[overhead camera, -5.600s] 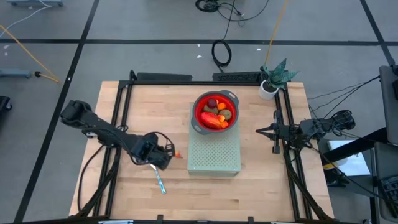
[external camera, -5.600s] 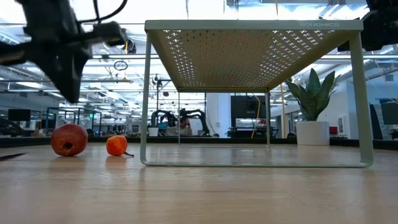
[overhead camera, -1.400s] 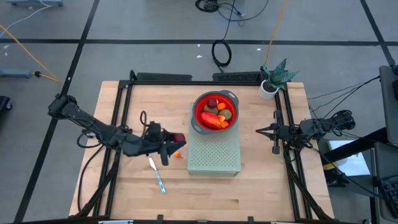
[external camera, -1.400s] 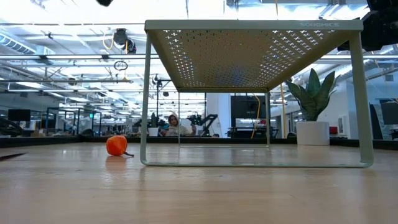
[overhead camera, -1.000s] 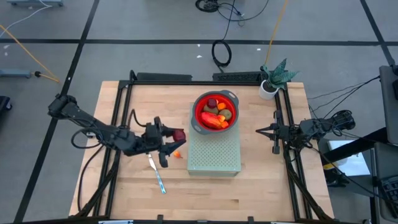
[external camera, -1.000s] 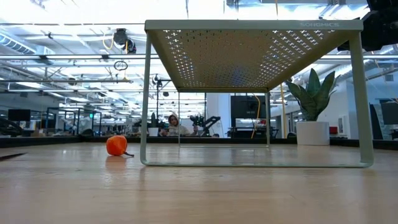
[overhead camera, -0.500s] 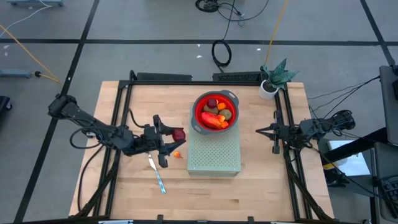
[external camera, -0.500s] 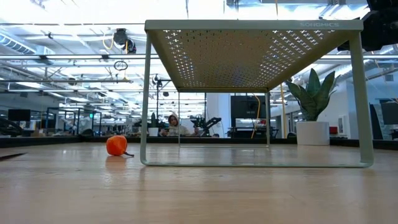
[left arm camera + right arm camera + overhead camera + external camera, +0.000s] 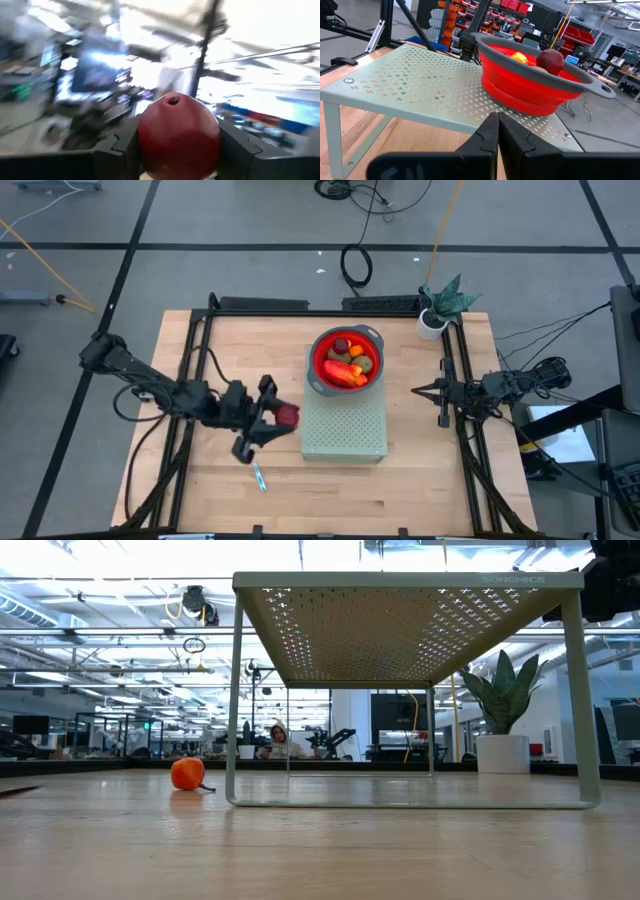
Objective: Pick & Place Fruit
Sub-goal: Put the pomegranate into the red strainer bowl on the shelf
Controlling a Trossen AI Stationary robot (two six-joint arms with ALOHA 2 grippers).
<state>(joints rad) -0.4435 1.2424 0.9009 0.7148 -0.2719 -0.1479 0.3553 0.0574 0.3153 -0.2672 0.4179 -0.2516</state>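
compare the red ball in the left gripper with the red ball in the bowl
The held dark red ball is clamped between the left gripper fingers, off the table; the other dark red ball rests loose in the red bowl on the green perforated stand. Both are round and dark red.

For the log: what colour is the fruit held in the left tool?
Dark red fruit, clearest in the left wrist view.

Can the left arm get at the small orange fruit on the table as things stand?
Probably not right now: the left gripper is already holding a dark red fruit, lifted above the table. The orange fruit lies free beside the rack's leg.
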